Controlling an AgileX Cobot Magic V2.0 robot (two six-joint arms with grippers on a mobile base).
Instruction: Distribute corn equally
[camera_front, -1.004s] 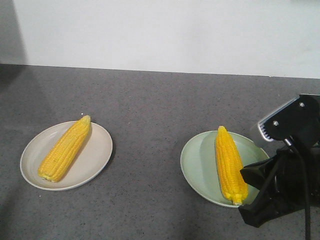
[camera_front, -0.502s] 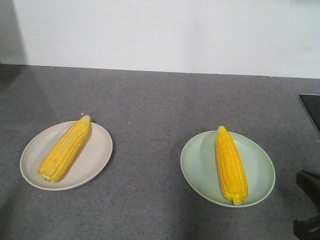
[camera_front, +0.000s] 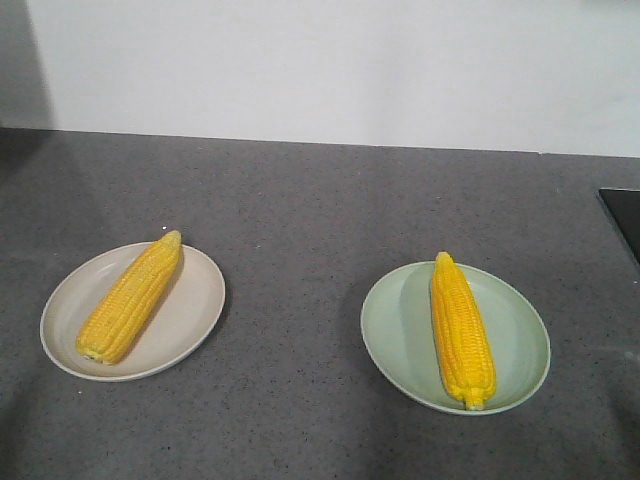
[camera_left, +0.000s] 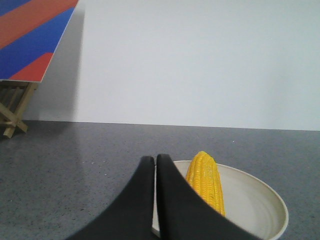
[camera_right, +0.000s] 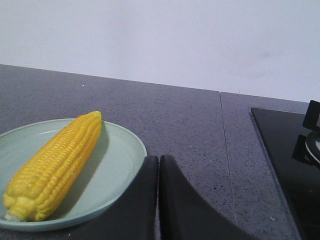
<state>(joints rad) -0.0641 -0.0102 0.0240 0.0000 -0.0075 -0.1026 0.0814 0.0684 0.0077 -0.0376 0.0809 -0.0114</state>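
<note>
On the grey counter (camera_front: 300, 210) you have one corn cob (camera_front: 131, 297) on the beige plate (camera_front: 195, 320) at left and one (camera_front: 461, 330) on the green plate (camera_front: 520, 340) at right — evenly shared. Both grippers (camera_left: 155, 159) (camera_right: 158, 158) sit pinched together, empty, drawn back from their plates — nothing left to do.

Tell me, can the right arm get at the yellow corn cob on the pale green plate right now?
Probably yes. The right gripper is shut and empty, drawn back from the pale green plate, and nothing lies between it and the yellow corn cob. It would need to open first.
</note>
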